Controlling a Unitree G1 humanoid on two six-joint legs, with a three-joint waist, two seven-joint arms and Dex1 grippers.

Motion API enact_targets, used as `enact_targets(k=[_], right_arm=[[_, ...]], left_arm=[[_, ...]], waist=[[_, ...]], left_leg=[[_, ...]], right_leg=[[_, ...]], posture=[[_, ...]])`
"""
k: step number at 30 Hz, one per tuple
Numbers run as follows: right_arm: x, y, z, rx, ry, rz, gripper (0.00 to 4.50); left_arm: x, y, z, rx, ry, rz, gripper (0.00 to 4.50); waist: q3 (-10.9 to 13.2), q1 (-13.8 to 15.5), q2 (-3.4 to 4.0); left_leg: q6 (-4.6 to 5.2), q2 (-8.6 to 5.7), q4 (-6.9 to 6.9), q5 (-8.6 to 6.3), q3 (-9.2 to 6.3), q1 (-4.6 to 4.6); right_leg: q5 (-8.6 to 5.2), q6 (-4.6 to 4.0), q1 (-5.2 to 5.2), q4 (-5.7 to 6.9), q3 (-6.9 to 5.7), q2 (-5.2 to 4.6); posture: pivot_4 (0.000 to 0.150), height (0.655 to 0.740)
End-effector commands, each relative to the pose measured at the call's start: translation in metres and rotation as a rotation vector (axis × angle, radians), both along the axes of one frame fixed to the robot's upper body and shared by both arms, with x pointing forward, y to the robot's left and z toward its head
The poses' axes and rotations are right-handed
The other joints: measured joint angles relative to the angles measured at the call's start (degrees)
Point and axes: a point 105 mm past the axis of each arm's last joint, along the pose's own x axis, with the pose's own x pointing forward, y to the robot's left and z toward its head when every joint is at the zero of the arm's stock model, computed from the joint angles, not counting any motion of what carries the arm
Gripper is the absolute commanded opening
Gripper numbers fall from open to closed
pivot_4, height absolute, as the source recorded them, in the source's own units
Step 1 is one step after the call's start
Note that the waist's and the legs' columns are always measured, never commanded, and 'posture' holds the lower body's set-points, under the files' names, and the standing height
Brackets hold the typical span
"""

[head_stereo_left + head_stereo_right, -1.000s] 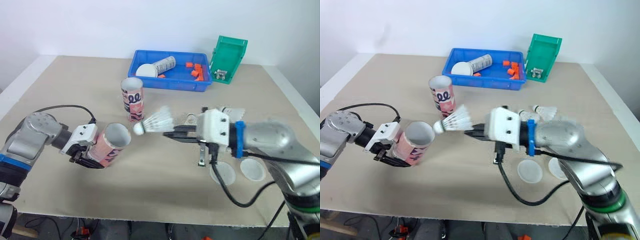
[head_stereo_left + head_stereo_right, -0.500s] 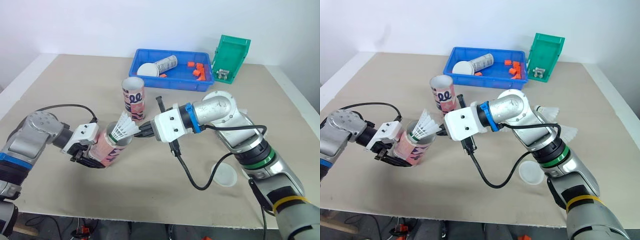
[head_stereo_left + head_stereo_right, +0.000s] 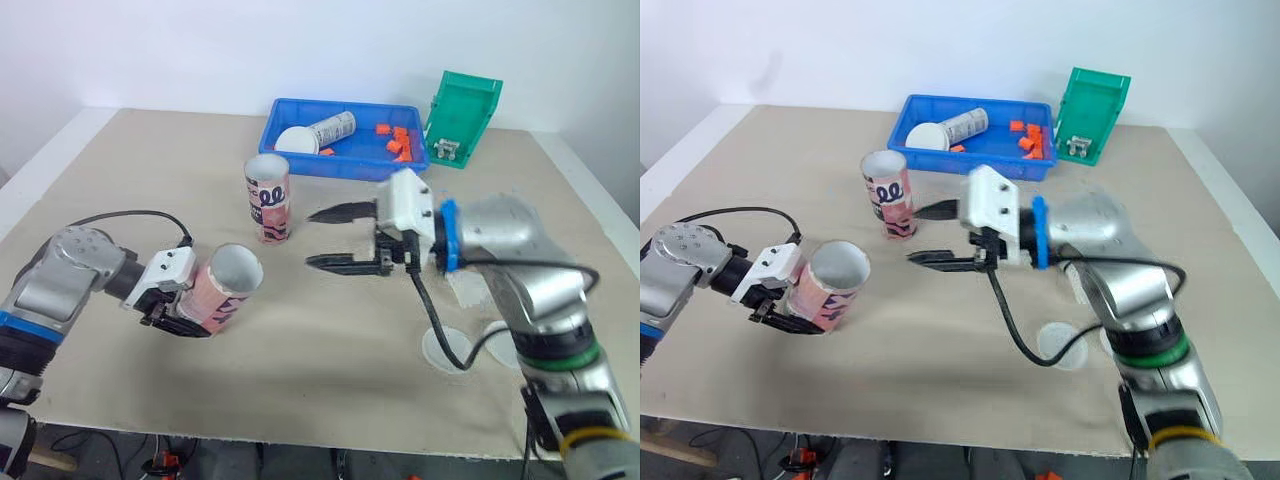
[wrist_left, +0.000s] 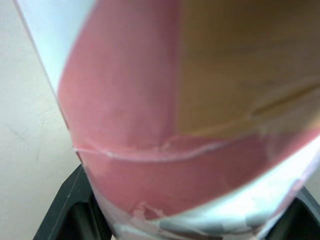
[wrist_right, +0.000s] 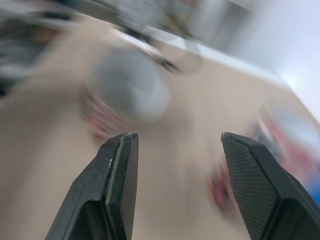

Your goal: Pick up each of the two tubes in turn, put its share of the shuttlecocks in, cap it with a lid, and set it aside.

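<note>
My left gripper (image 3: 180, 312) is shut on a pink and white tube (image 3: 218, 288), holding it tilted just above the table with its open mouth toward the right. In the left wrist view the tube's wall (image 4: 175, 125) sits between the black jaws. No shuttlecock shows at the tube's mouth. A second tube (image 3: 267, 198) stands upright behind it. To the right of both tubes my right gripper (image 3: 335, 238) hangs open and empty, and its fingers (image 5: 117, 170) point toward the held tube (image 5: 127, 92). A clear lid (image 3: 447, 347) lies under the right arm.
A blue tray (image 3: 345, 168) at the back holds a lying tube, a white lid and orange pieces. A green bin (image 3: 462, 118) stands to its right. A black cable runs from the left arm across the table.
The right gripper carried a shuttlecock to the held tube's mouth, let it go, opened, and drew back to the right. The shuttlecock has gone from sight. The left arm stayed still.
</note>
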Motion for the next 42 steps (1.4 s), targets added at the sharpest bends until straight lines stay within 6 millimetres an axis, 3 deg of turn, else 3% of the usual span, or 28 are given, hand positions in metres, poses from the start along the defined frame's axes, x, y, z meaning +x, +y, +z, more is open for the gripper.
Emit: enact_targets(k=[1, 6, 13, 19, 30, 38, 42], right_arm=[[0.004, -0.024, -0.022, 0.068, 0.055, -0.314, 2.88], [0.010, -0.048, -0.063, 0.056, 0.152, -0.652, 2.88], [0.028, -0.048, -0.089, 0.019, 0.199, -0.868, 2.88], [0.048, -0.039, -0.095, 0.039, 0.200, -0.927, 2.88], [0.079, -0.047, -0.091, 0.039, 0.130, -1.074, 2.88], [0.086, -0.058, -0.092, 0.053, 0.111, -1.166, 2.88], [0.085, -0.060, -0.087, 0.076, 0.101, -1.168, 1.19]], left_arm=[[-0.007, 0.001, -0.002, -0.004, 0.016, 0.000, 2.77], [-0.011, -0.003, -0.007, -0.021, 0.032, 0.003, 2.77], [-0.008, -0.007, -0.007, -0.030, 0.026, -0.005, 2.77], [-0.010, -0.007, -0.006, -0.030, 0.025, -0.003, 2.77], [-0.012, -0.007, -0.006, -0.034, 0.025, 0.006, 2.77], [-0.013, -0.007, -0.006, -0.035, 0.023, 0.008, 2.77], [-0.013, -0.007, -0.006, -0.036, 0.022, 0.009, 2.77]], waist=[[0.0, 0.0, -0.02], [0.0, -0.4, -0.01], [0.0, -0.5, -0.03], [0.0, -0.5, -0.05], [0.0, -0.5, -0.05], [0.0, -0.5, -0.05], [0.0, -0.5, -0.04]], left_leg=[[0.00, 0.00, -0.01, 0.00, -0.02, 0.01], [-0.03, -0.10, 0.03, -0.01, -0.01, 0.04], [-0.01, -0.10, 0.15, 0.06, 0.04, 0.22], [0.00, -0.11, 0.17, 0.07, 0.06, 0.13], [0.00, -0.10, 0.12, 0.07, 0.04, 0.12], [0.00, -0.11, 0.12, 0.07, 0.05, 0.11], [0.00, -0.11, 0.12, 0.07, 0.04, 0.11]], right_leg=[[-0.04, -0.01, 0.00, 0.03, 0.00, 0.01], [-0.24, 0.05, -0.14, 0.43, 0.17, 0.02], [-0.16, -0.24, -0.02, 0.43, 0.22, 0.01], [-0.21, -0.18, -0.04, 0.41, 0.25, 0.01], [-0.24, -0.16, -0.06, 0.41, 0.25, 0.05], [-0.26, -0.15, -0.05, 0.41, 0.27, 0.04], [-0.26, -0.15, -0.06, 0.41, 0.26, 0.04]], posture=[[0.150, 0.7038], [0.150, 0.7038], [0.150, 0.7038], [0.150, 0.7038], [0.150, 0.7038], [0.150, 0.7038], [0.150, 0.7038]])
